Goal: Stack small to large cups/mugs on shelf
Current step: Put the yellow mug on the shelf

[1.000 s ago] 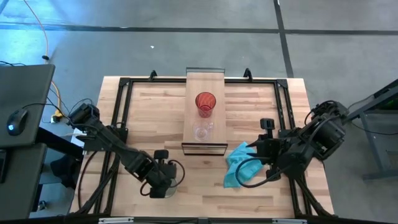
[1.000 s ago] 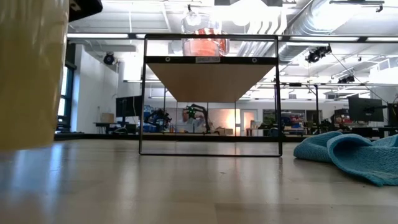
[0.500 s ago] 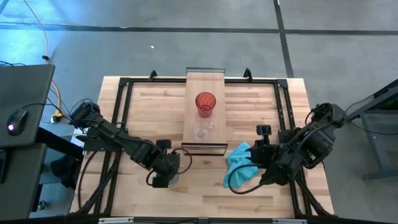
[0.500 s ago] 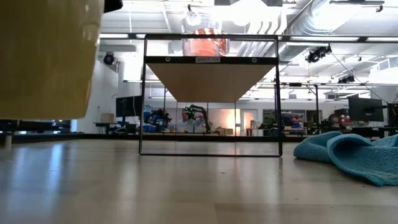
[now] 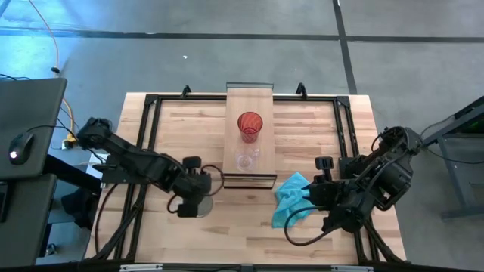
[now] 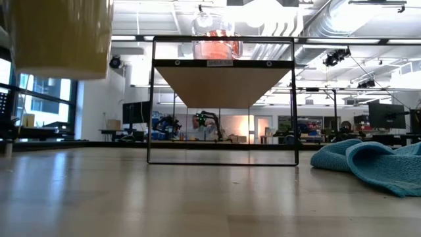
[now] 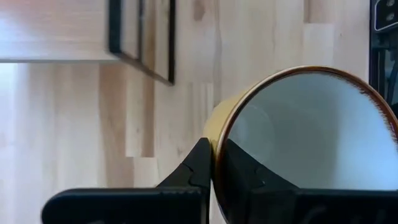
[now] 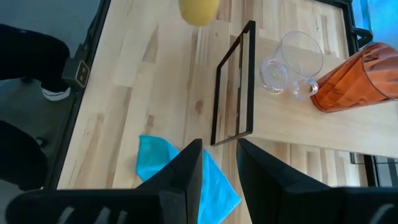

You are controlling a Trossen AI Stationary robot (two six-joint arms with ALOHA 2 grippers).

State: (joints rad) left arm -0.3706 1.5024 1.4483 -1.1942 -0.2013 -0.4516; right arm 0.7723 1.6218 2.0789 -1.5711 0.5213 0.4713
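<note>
Change: left tool (image 5: 195, 198) is now carrying the mug (image 6: 62, 36) higher and nearer the shelf (image 5: 250, 100).
Left tool: clamping the mug's rim, holding it clear of the counter (image 5: 318, 128).
Right tool (image 8: 214, 158): fingers slightly apart, hovering over the teal cloth (image 5: 290, 198).
Shelf: bearing red cup (image 5: 249, 125) and clear glass (image 5: 246, 158), touching.

Seen from above: butcher-block table (image 5: 189, 128) with black frame rails. Narrow light-wood shelf (image 5: 250, 100) at centre, running from far edge toward middle. On shelf: red translucent cup (image 5: 250, 125), and clear glass (image 5: 245, 158) just nearer, touching or almost so. Teal cloth (image 5: 291, 198) on tabletop, right of shelf's near end. Left gripper (image 5: 193, 198) left of shelf's near end, over a pale mug (image 5: 199, 206). Right gripper (image 5: 319, 193) just right of cloth.
</note>
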